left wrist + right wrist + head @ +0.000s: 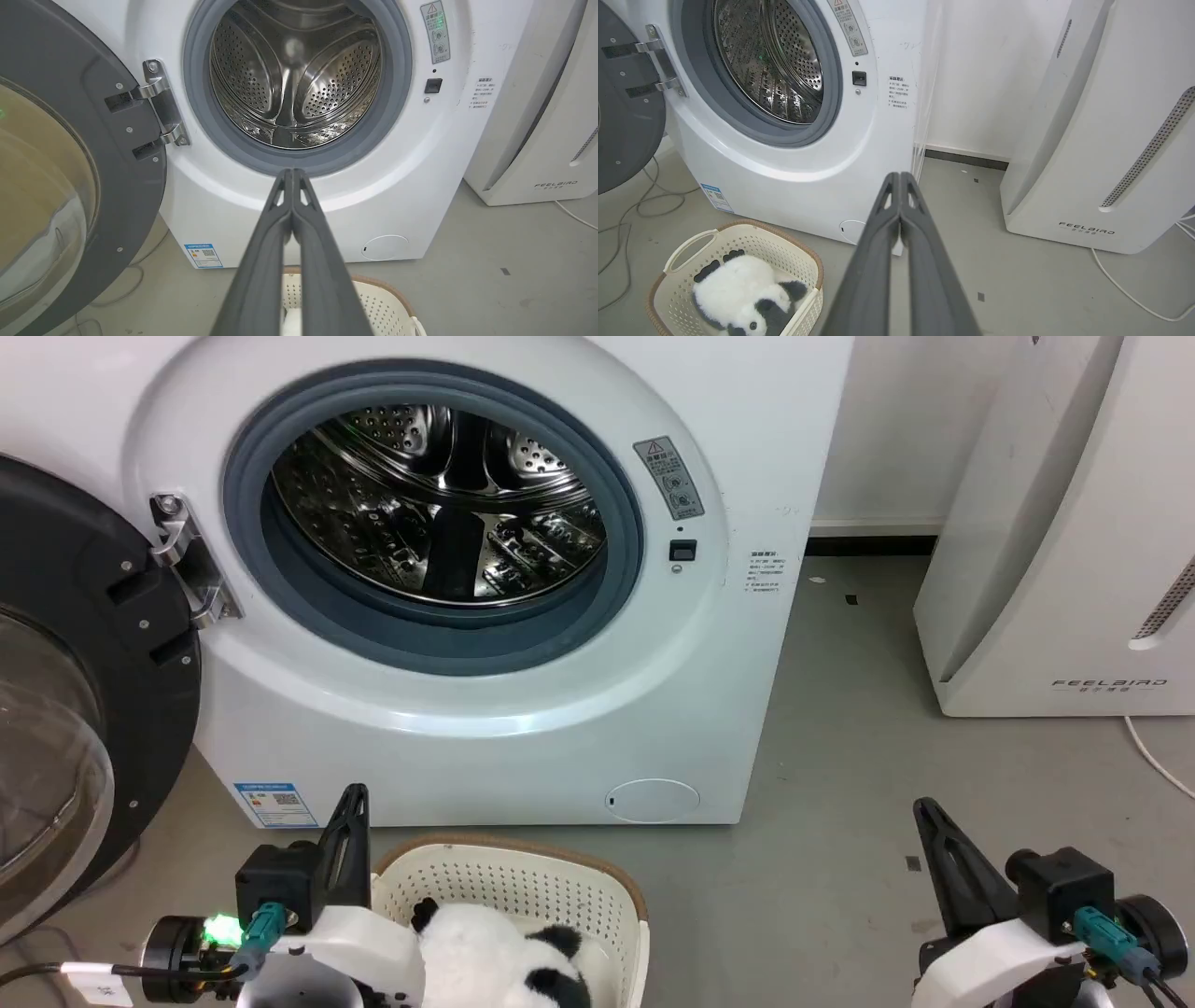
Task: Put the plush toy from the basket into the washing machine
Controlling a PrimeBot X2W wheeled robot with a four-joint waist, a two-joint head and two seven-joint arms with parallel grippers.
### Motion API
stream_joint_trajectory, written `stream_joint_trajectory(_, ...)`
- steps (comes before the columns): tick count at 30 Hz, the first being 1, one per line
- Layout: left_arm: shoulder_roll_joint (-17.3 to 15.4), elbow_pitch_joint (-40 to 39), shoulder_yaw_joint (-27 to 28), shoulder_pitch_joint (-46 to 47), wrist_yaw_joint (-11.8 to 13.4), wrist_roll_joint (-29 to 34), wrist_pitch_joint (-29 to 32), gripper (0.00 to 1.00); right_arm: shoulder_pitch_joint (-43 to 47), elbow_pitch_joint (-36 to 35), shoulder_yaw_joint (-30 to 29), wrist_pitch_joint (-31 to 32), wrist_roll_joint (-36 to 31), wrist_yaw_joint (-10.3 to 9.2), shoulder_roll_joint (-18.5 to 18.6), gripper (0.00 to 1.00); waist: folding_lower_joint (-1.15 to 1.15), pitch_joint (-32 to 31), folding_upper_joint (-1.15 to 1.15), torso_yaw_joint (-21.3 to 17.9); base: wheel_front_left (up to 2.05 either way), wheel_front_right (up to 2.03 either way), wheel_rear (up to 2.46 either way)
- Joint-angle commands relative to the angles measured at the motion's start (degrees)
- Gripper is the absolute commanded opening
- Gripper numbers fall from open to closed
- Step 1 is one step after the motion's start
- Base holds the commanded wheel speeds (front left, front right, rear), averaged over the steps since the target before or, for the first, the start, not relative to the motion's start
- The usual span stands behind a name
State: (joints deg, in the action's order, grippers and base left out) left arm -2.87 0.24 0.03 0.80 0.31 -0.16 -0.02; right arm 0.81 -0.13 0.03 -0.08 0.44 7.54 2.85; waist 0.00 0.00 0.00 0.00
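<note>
Position of plush toy [495, 952] relative to jaws: left arm nearer.

The plush toy lies inside the basket [523, 847], which sits on the floor [840, 803] just in front of the washing machine [523, 709]; the door [56, 709] stands swung open to the left. The toy's long axis follows the basket's length, with the head at the end farther from the washer. The left gripper [353, 800] sits at the basket's left rim with fingers pressed together, aimed at the drum [439, 504]; the toy lies below and right of its tips. The right gripper [924, 807], fingers likewise pressed together, is well apart to the right. Judgement: the left arm suits the pick, provided it spreads its fingers and tilts down first.
</note>
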Motion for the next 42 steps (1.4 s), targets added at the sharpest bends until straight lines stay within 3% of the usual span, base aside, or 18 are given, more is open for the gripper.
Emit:
stream_joint_trajectory(1,0.0,-0.24,-0.03,-0.8,-0.31,0.16,0.02,0.0,-0.81,0.13,-0.03,0.08,-0.44,-0.05,0.03,0.0,0.0,0.0,0.0,0.0,0.0,0.0,0.0)
stream_joint_trajectory(22,0.0,-0.24,-0.03,-0.8,-0.31,0.16,0.02,0.0,-0.81,0.13,-0.03,0.08,-0.44,-0.05,0.03,0.0,0.0,0.0,0.0,0.0,0.0,0.0,0.0)
stream_joint_trajectory(23,0.0,0.01,0.01,0.0,0.0,0.0,0.0,1.0,0.0,0.0,0.01,0.0,0.0,0.0,0.0,1.0,0.0,0.0,0.0,0.0,0.0,0.0,0.0)
stream_joint_trajectory(42,-0.01,1.77,-0.46,1.23,1.31,-0.38,-1.8,1.0,-0.23,-0.71,-1.38,-1.8,1.66,-0.01,0.0,1.0,0.0,0.84,0.0,-0.02,0.0,0.0,0.0)
